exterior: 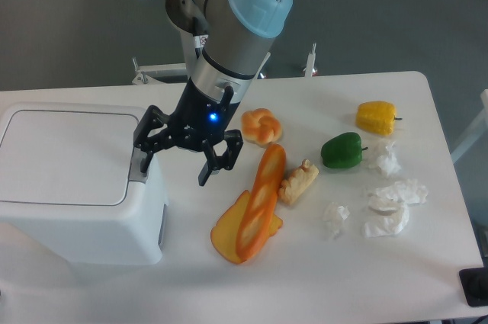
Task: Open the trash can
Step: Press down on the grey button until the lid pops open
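The trash can (72,194) is a large white boxy bin at the left of the table, its flat lid (65,156) down. Its grey push-button (138,167) is on the right edge of the top. My gripper (177,167) is open, fingers pointing down. Its left finger (146,157) rests at the button; its right finger (210,169) hangs in the air beside the bin's right wall.
To the right of the gripper lie a baguette (261,200) on a yellow slice (229,235), a bread roll (261,126), a beige piece (298,181), a green pepper (341,150), a yellow pepper (377,117) and several crumpled tissues (385,208).
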